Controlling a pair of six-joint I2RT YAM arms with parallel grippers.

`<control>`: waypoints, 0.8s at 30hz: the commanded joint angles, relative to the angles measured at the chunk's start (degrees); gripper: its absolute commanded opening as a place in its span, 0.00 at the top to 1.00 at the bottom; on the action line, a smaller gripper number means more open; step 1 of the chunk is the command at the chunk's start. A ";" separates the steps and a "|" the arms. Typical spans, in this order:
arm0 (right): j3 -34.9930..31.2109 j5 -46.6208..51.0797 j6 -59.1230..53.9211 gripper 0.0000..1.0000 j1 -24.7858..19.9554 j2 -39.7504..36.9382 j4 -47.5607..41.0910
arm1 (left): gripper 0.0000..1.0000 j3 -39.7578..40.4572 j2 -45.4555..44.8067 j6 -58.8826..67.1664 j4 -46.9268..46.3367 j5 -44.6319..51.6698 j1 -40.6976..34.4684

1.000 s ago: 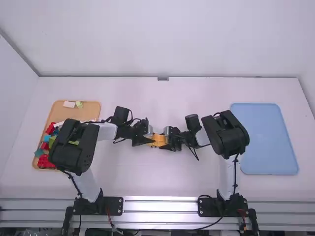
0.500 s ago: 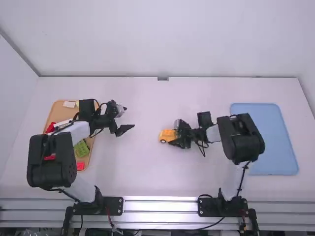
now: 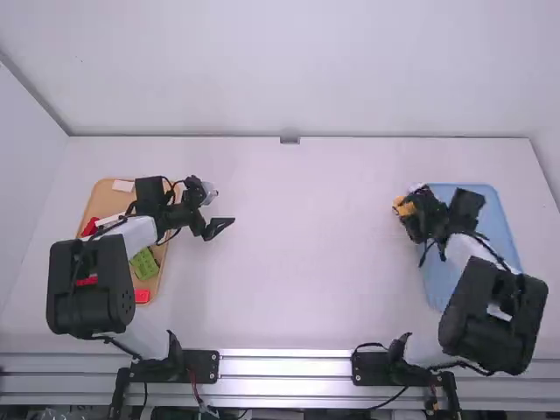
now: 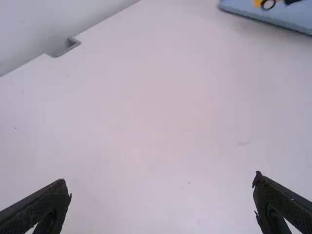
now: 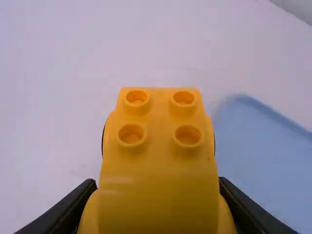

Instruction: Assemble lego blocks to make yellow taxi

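Note:
At the blue tray's far left corner in the high view, my right gripper (image 3: 409, 212) is shut on the yellow taxi (image 3: 403, 206). The right wrist view has the taxi (image 5: 158, 161), four studs on top, squeezed between the fingers of my right gripper (image 5: 158, 207); its lower parts are hidden. My left gripper (image 3: 222, 210) is over the table just right of the wooden tray. Its fingers stand wide apart with nothing between them, as the left wrist view also shows of the left gripper (image 4: 162, 195). A bit of the taxi (image 4: 258, 3) with a wheel appears there too.
The blue tray (image 3: 472, 194) lies at the right, partly under the right arm. At the left, the left arm covers part of the wooden tray (image 3: 101, 185), which holds a green block (image 3: 144, 264), a red block (image 3: 142, 296) and several others.
The right gripper has carried the taxi from mid-table to the blue tray's far left corner. The left gripper let go of the taxi and drew back left, opening wide.

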 commanded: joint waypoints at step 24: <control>4.63 10.60 23.21 0.01 -15.85 11.28 5.01 | 0.01 -0.11 -3.54 -26.25 4.46 -18.32 -0.81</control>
